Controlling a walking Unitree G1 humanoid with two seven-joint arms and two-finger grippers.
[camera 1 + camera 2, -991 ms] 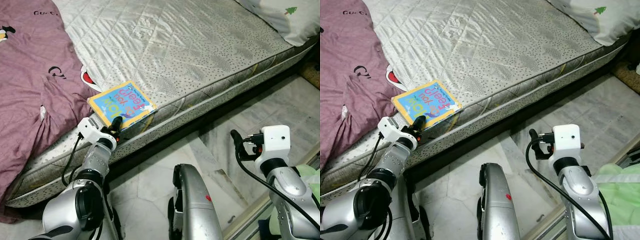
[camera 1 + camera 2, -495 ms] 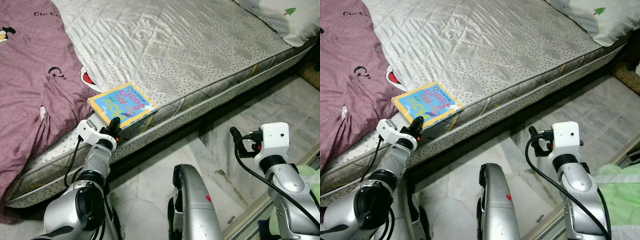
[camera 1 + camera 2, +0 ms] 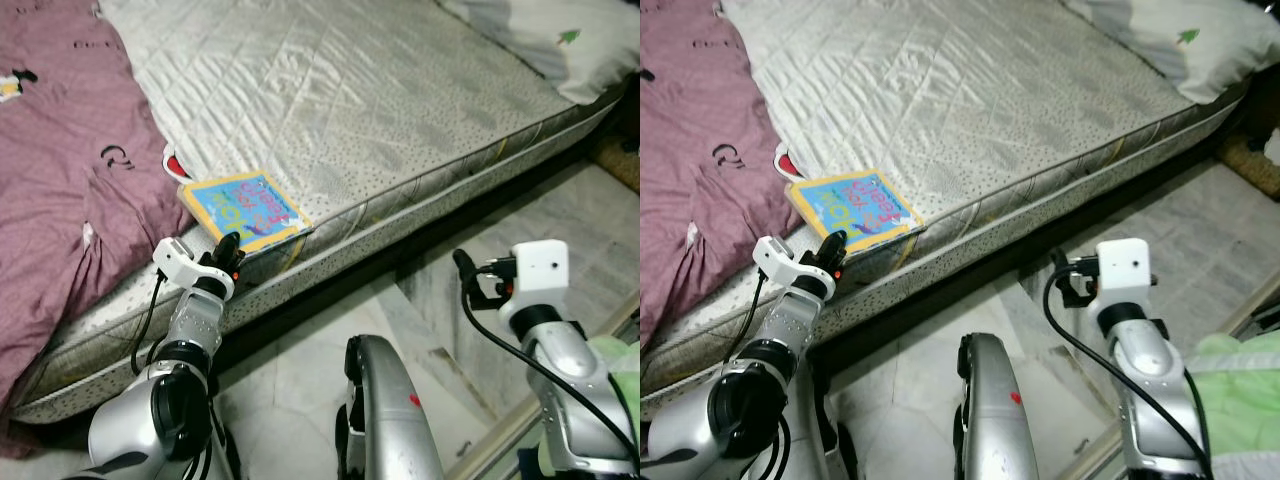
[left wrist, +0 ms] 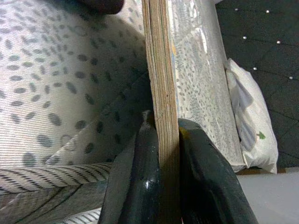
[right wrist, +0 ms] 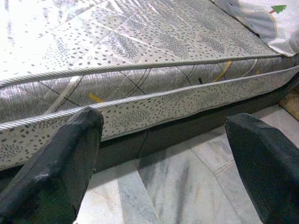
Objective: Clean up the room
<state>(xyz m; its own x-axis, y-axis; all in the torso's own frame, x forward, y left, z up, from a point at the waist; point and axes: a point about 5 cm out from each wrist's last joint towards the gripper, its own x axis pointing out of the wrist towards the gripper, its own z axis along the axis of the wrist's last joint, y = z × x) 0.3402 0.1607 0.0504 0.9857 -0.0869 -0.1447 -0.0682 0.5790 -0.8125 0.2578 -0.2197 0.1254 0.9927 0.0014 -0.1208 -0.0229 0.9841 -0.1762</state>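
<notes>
Right, the book [image 3: 244, 207] is held tilted at the near edge of the mattress [image 3: 380, 110], blue cover w/ yellow border up, one corner poking just past the piping. From the book, the purple blanket [image 3: 70, 190] sits at 9 o'clock, touching or just beside its far-left corner, w/ a small red-and-white bit showing between them. My left gripper [image 3: 232, 254] is at the book's 6 o'clock corner, and in the left wrist view both black fingers [image 4: 140, 182] are clamped on the book's [image 4: 162, 93] page edge, one each side, spotted mattress fabric behind. So left is grasping the book; it's being lifted off the bed as far as I can tell.

My right gripper [image 3: 1060, 280] hangs off at abt 4 o'clock from the book, well apart, over the marble floor [image 3: 560, 210] beside the bed. Right wrist view: its two fingers [image 5: 56, 168] are spread wide w/ nothing between, facing the mattress side and the dark gap under it.

A white pillow [image 3: 540, 45] w/ a small green tree print lies at the mattress's 1 o'clock end. Something light green [image 3: 1240, 390] is at the far 4 o'clock corner; can't tell what.
</notes>
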